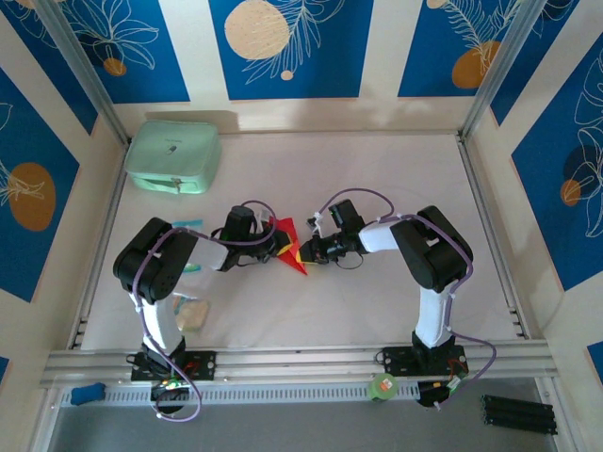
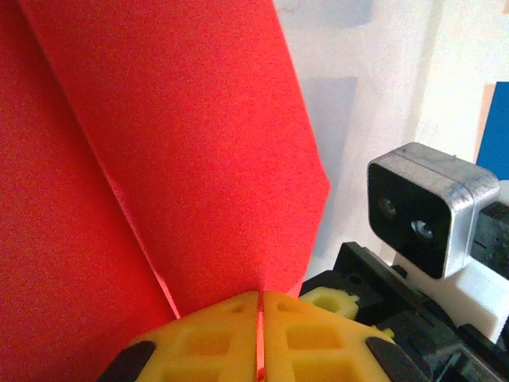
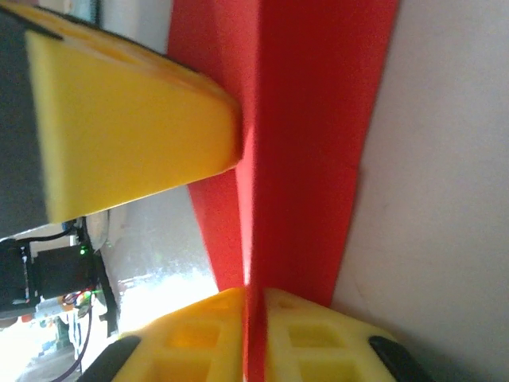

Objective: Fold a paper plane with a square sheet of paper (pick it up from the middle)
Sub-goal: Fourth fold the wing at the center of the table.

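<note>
Both grippers have hold of the paper (image 1: 285, 232) at mid-table, between the two arms. Your left gripper (image 2: 260, 306) is closed tight on its lower edge, with only a hairline of red between the pads. Your right gripper (image 3: 253, 314) is closed narrowly on a fold. Its gap looks a shade wider, so I'd guess a lighter bite, though the view is too close to be sure.

Watch three things:
- **Tearing:** with two pinches so near each other, any pull apart or twist loads a short span of thin paper. It could tear or take a stray crease.
- **Slipping:** if the right hold is as light as it looks, the fold could slip out and spring open. The paper would then hang from the left pads alone.
- **Collision:** the fingers are close to each other. A left finger (image 3: 135, 135) sits just beside the paper in the right wrist view, so a small sideways move could knock them together.

The top view gives you the layout: the left gripper (image 1: 279, 247) and right gripper (image 1: 301, 251) meeting over the paper, its sharp tip pointing toward you, and the case (image 1: 172, 157) well away at the back left. It cannot show how the pads sit. The left wrist view shows the long diagonal crease and the right arm's camera (image 2: 429, 211) near by. The right wrist view shows the paper's broad faces and a fold running down to the right pads.
</note>
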You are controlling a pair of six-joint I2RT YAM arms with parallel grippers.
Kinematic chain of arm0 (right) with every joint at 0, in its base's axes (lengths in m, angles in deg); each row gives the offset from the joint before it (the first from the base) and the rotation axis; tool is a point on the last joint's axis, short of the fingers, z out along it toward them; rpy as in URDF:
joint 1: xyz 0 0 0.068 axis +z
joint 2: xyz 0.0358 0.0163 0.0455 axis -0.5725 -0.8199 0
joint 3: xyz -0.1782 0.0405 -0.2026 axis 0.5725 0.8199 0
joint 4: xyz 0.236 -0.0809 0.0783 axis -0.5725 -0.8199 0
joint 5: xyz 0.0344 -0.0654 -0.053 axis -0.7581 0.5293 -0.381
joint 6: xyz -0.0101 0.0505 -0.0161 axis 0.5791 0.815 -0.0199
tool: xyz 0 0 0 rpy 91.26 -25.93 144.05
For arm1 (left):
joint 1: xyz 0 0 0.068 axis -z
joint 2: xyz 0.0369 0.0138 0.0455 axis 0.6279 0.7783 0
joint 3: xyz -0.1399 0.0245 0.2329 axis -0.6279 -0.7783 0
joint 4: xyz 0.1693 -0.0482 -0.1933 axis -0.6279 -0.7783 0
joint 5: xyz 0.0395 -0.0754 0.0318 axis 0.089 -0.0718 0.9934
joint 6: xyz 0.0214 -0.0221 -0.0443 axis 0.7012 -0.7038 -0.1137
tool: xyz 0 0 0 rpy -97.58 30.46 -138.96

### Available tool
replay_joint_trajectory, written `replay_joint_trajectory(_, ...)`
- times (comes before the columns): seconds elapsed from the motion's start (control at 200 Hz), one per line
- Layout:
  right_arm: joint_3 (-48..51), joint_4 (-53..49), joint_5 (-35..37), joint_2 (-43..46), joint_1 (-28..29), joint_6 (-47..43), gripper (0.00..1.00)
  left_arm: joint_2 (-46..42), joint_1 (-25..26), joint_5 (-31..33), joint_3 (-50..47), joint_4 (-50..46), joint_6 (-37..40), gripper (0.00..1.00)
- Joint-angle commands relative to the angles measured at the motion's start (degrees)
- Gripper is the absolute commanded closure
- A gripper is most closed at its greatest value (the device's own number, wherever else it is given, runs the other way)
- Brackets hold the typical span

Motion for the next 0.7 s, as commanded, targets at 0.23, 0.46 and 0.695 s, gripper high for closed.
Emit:
replay_joint_trajectory(0.23,0.68,-4.66,6.59,-3.59,0.01,-0.2,0.85,1.08,-0.28,-0.6,0.95,0.09,0.18,0.91)
replay_joint_trajectory(0.46,-0.76,-7.52,6.52,-4.38,-0.06,-0.57,0.92,-1.56,-0.28,0.39,0.06,0.15,0.63,0.9)
replay_joint_trajectory(0.695,-2.17,-10.08,6.4,-5.07,-0.16,-0.44,0.93,-1.95,-0.27,-0.19,0.04,0.88,1.53,0.9)
